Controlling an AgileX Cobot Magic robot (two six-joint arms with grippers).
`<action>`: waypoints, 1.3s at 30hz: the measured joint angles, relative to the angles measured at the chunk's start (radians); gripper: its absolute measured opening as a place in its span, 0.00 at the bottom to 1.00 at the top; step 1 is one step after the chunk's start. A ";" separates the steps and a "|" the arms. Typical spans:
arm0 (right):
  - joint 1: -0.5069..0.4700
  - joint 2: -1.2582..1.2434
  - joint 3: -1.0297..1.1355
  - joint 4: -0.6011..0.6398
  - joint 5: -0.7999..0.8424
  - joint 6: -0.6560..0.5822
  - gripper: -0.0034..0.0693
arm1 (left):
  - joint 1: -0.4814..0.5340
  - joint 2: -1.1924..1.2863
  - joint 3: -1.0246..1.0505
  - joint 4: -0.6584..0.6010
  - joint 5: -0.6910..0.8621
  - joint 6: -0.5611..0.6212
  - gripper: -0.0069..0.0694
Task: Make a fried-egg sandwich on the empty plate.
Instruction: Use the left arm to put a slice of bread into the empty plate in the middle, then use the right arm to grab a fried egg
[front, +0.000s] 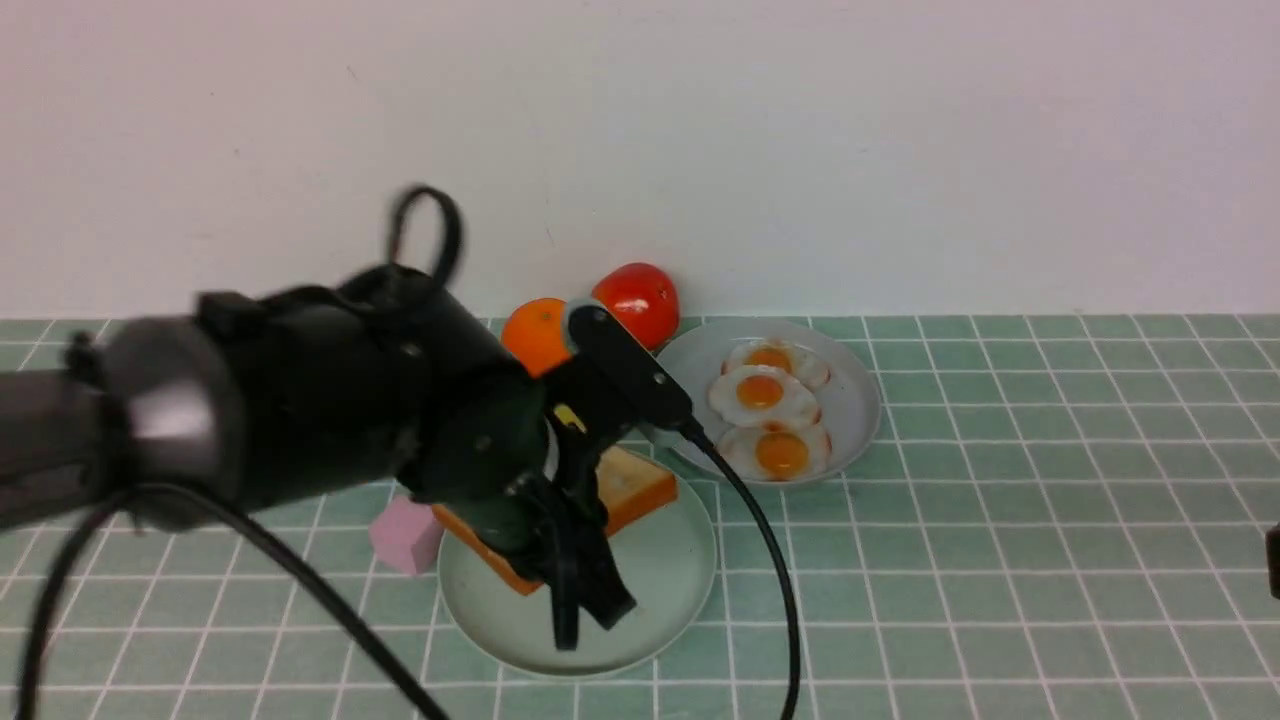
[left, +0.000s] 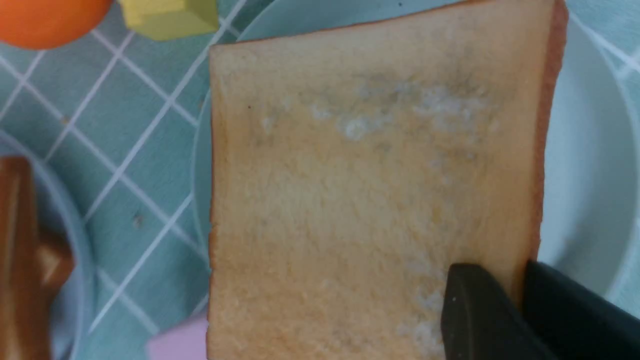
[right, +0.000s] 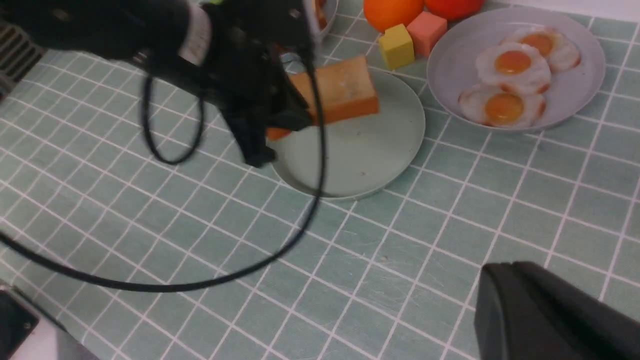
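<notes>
My left gripper (front: 590, 620) is shut on one edge of a square golden toast slice (front: 640, 485). The slice hangs tilted over the back left part of the pale mint-green plate (front: 665, 590). In the left wrist view the two black fingers (left: 470, 300) pinch the toast (left: 360, 190) at its crust, with the plate (left: 585, 175) beneath. Three fried eggs (front: 765, 395) lie on a grey plate (front: 855, 405) behind. My right gripper (right: 500, 272) is shut and empty, over bare tiles to the right of the plate (right: 360, 155). No fried-egg sandwich is in view.
An orange (front: 530, 335) and a tomato (front: 640, 300) sit at the back by the wall. A pink block (front: 405, 535) lies left of the mint plate. A yellow block (right: 395, 45) and a salmon block (right: 425, 32) stand between the plates. More toast (left: 20, 250) sits on a grey-blue plate (left: 82, 270).
</notes>
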 joint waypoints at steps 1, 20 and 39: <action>0.000 0.000 0.000 0.003 0.001 0.000 0.07 | 0.000 0.014 0.000 0.004 -0.007 -0.005 0.21; 0.000 0.051 0.000 -0.036 0.032 0.087 0.31 | 0.000 0.054 0.003 -0.103 -0.060 -0.004 0.72; 0.000 0.916 -0.274 0.065 -0.207 0.072 0.58 | 0.000 -0.934 0.149 -0.298 0.001 -0.103 0.07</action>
